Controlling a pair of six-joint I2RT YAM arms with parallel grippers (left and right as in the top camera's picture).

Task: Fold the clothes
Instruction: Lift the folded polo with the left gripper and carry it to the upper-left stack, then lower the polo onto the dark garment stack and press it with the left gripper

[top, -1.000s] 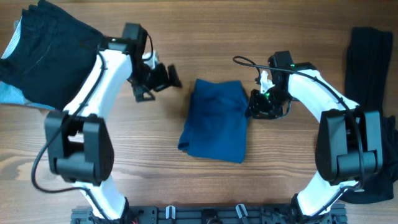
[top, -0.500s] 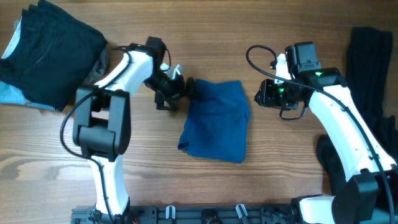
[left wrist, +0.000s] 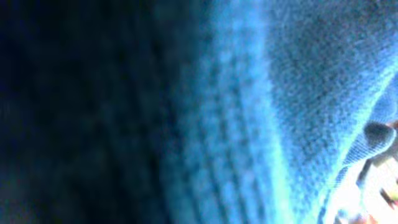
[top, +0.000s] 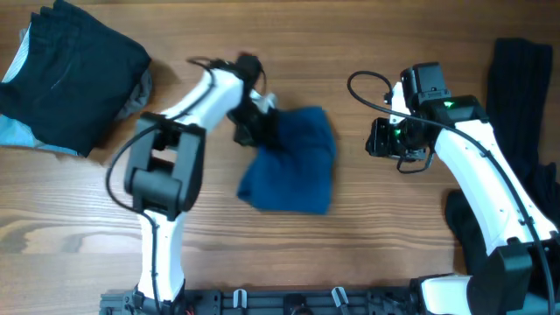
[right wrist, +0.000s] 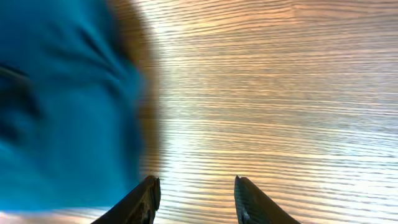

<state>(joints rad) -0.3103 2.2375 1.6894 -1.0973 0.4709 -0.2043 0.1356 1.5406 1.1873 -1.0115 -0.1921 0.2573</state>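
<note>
We are mid-fold on the blue garment (top: pixel 293 166), which lies right against our left gripper (top: pixel 260 122); cloth fills its camera, and it has closed on the garment. Our right gripper (right wrist: pixel 196 186) hangs parted and empty, the garment near its left. Next, we judge, the left one must carry the garment to the pile at top left.

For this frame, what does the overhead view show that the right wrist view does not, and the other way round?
Only the overhead view shows the left gripper at the upper-left edge of the blue garment, the dark clothes pile at top left and the black garment along the right edge. Only the right wrist view shows the right gripper up close: fingers apart over bare wood, nothing between them. Both show the blue garment and the wooden table.
</note>
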